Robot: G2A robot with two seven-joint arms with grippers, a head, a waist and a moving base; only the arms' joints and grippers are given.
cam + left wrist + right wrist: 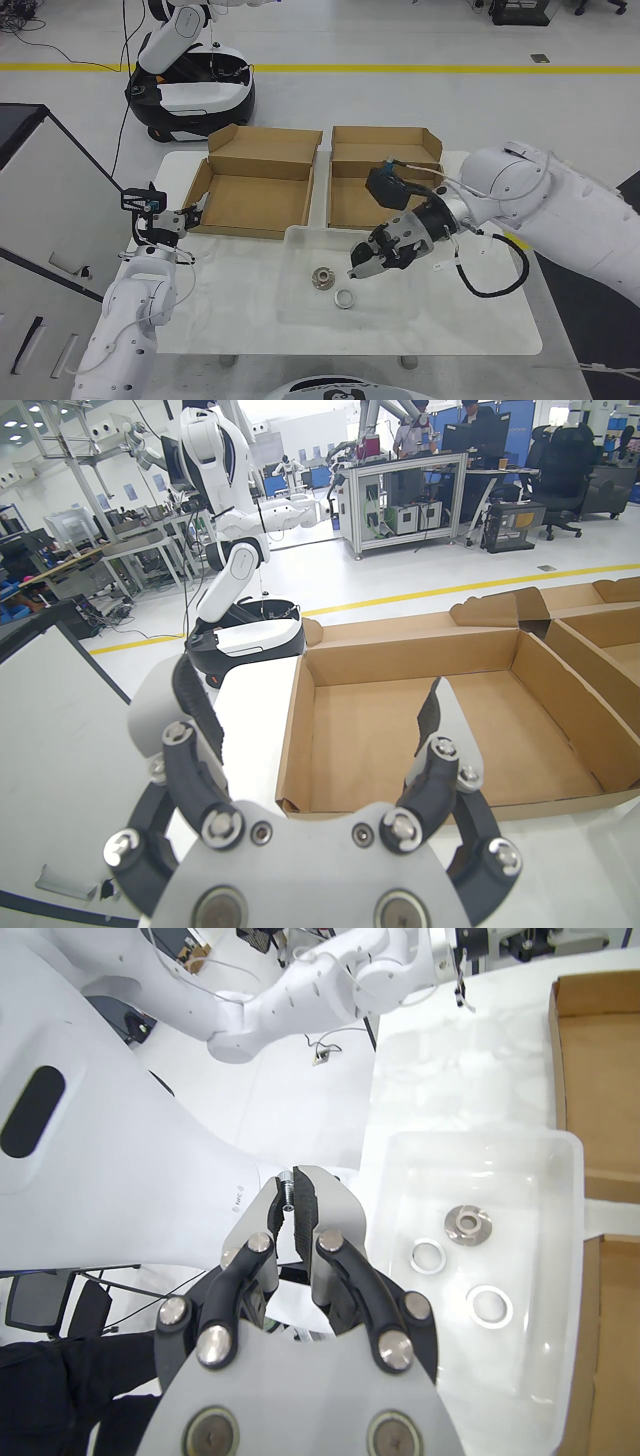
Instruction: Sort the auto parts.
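The right gripper is clamped on a small threaded bolt and hangs above the clear plastic tray, which sits mid-table toward the near edge. In the tray lie a flanged metal disc, a metal ring just beside it and a second ring a little farther off, none touching. The left gripper has its fingers spread wide and holds nothing. It is near the table's left edge, by the near left corner of the left cardboard box, which stands side by side with the right cardboard box along the far edge.
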